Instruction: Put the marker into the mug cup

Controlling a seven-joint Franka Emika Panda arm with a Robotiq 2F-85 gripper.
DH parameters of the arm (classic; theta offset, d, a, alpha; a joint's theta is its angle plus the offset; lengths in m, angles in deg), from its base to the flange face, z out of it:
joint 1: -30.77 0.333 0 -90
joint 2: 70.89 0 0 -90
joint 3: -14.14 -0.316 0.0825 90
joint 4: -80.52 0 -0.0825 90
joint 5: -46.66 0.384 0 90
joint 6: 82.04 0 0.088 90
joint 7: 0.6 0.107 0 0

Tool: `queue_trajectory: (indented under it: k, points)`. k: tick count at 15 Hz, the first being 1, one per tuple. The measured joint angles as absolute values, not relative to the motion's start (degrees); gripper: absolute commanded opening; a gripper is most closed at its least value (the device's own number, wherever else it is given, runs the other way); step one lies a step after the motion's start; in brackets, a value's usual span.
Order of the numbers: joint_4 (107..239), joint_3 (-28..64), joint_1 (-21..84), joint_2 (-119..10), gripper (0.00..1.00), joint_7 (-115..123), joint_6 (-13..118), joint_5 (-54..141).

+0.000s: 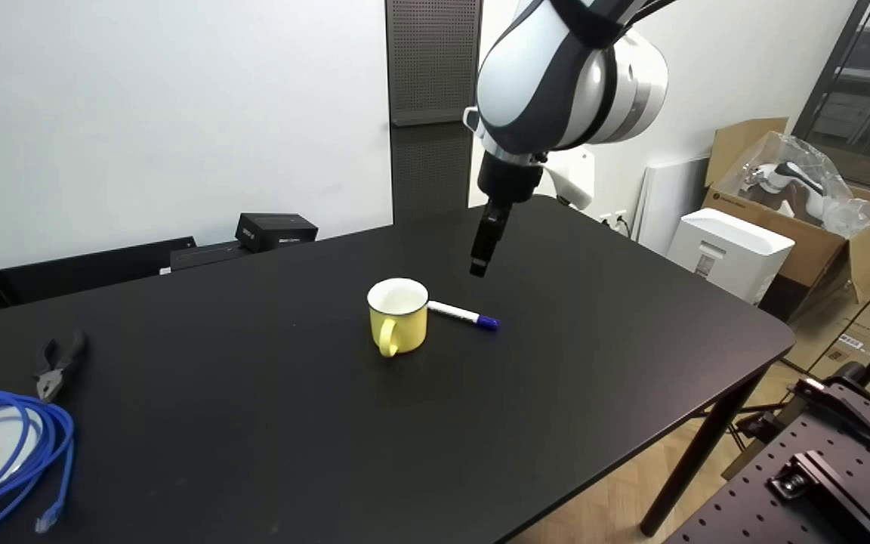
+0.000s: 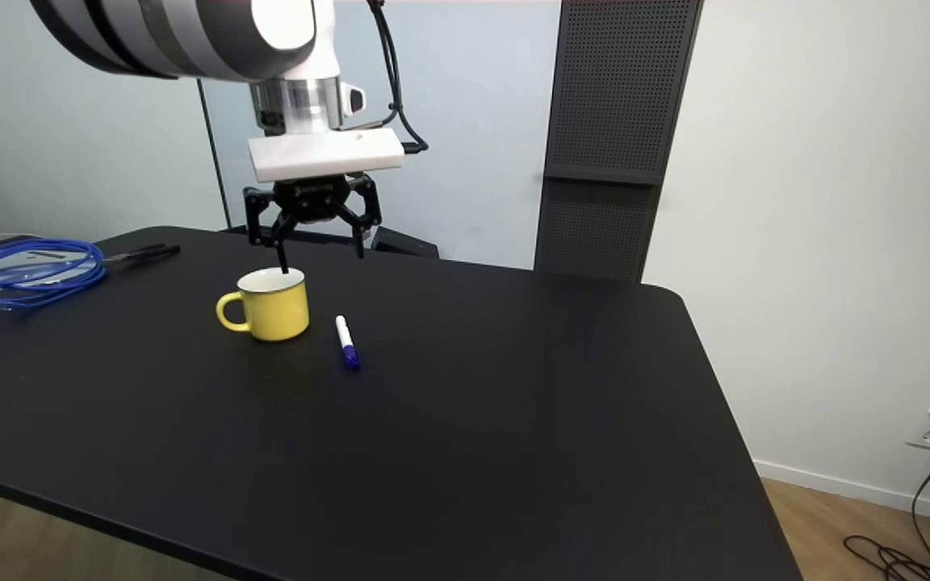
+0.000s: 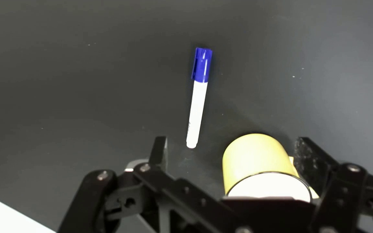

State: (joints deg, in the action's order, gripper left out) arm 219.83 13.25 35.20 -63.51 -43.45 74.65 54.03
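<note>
1. Closest in wrist view: black jaws, bolted linkage, flat slab fingers (image 3: 312, 161), speckled pad face on one. Spread wide, holding nothing.
2. Mug cup (image 3: 254, 155): smooth yellow cylinder, white interior, thin dark rim line, loop handle. Upright. An exterior view shows a gap between it and the jaws.
3. Marker (image 3: 197, 106): slim straight stick, white barrel, glossy blue cap with clip. Flat on the table, just beside the mug cup, not touching.
4. Marker vs jaws: below them. In wrist view it runs out past the fingertips, white end nearest, cap pointing away.
5. Table (image 2: 562, 452): matte black, rounded corners. Also on it, well apart: pliers (image 1: 50, 384), coiled blue cable (image 1: 53, 431).
6. Room: white wall (image 1: 178, 113), dark perforated panel (image 2: 618, 89), cardboard box (image 1: 812, 257) with flaps up, wood-look floor (image 1: 593, 517).
</note>
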Motion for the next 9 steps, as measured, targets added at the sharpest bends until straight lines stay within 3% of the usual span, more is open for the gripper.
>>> queue_trajectory:
  k: [9]
  points:
    - [214.3, 10.7, 31.8, -53.7, 1.0, -42.3, 74.9, 48.4]
